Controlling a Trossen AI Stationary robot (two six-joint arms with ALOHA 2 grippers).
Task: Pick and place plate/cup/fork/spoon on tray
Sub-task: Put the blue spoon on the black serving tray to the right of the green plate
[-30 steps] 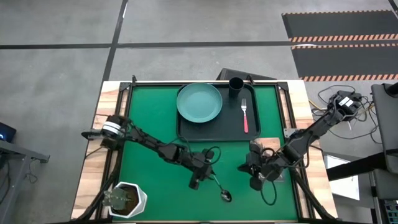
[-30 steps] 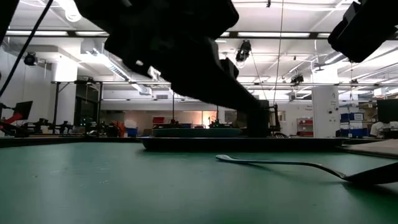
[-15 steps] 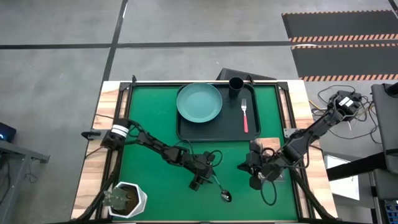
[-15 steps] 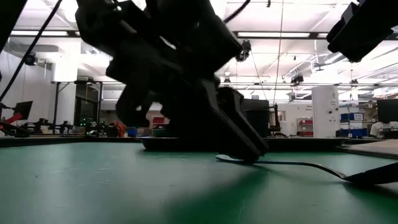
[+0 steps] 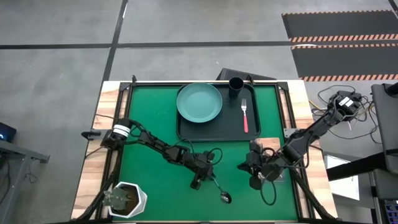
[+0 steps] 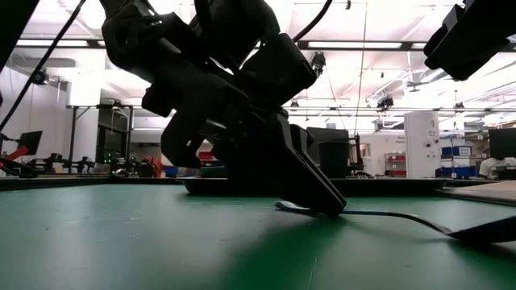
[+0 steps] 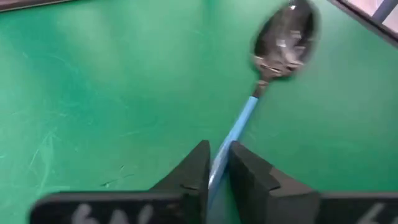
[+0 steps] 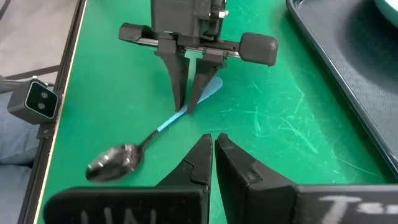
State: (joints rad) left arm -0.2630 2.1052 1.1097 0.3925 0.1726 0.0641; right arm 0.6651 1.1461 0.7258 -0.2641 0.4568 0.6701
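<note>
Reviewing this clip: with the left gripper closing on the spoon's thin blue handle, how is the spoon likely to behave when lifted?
The spoon looks stiff, so it probably won't flop. The left gripper pinches the handle far from the dark bowl, so that end may droop or pivot. The handle is thin and smooth-looking, so it might slip.

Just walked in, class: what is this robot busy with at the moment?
It is loading tableware onto the black tray. The plate, cup and fork already sit on it. The spoon lies on the green mat, and the left end effector is down at the mat with its fingers closed around the blue handle. The right end effector waits nearby, shut and empty.
</note>
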